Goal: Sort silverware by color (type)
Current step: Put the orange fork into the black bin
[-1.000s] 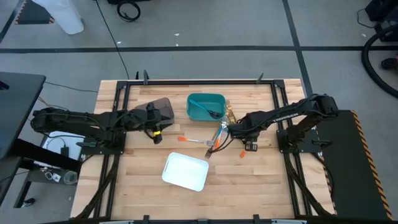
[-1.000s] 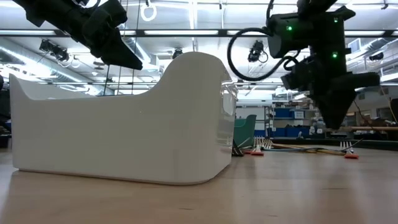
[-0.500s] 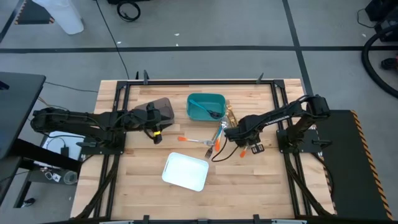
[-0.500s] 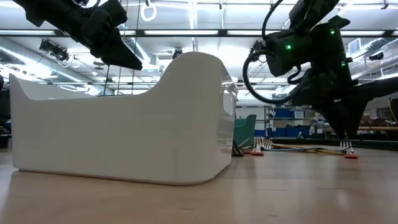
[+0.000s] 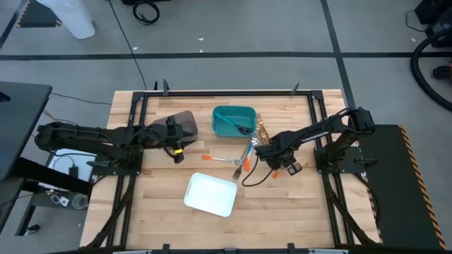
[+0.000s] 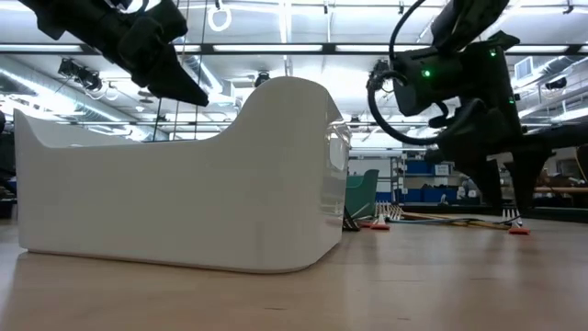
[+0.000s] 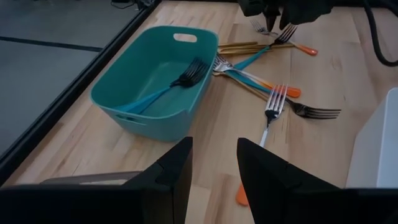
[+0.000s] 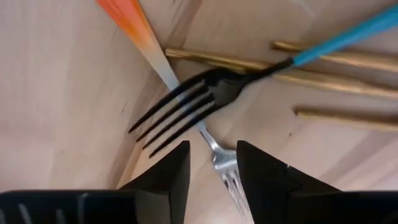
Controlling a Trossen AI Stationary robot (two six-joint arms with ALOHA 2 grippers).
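Light wooden slatted table [image 5: 282,204], seen from above, carrying all items. Left arm: waits at 9 o'clock; left gripper [image 5: 175,149] hangs above the boards beside a dark grey bin [image 5: 185,123], its fingers [image 7: 264,168] parted with a clear gap and nothing between them. Right arm: reaches in from 3 o'clock; compared with a second ago it has drawn in and dropped toward the pile. Right gripper [image 5: 263,149] is poised directly over the loose silverware at table centre; its fingers [image 8: 264,165] have just spread and stand apart, holding nothing.

White square plastic tray [image 5: 210,194], 6 o'clock of centre. Teal rectangular plastic bin [image 5: 234,121], 12 o'clock of centre, already holding a teal-handled black fork [image 7: 163,91].

Unsorted pile: teal-handled dark fork [image 8: 205,96] lying across slim gold-handled pieces [image 8: 339,84], with an orange-handled silver fork [image 8: 163,65] passing beneath its tines. A further orange-handled piece [image 5: 274,174] lies at 4 o'clock of the pile.

Interpretation: the widening of the right fingers over the crossed forks suggests a pick is being set up, probably the teal fork for the teal bin. Sorting appears barely begun.
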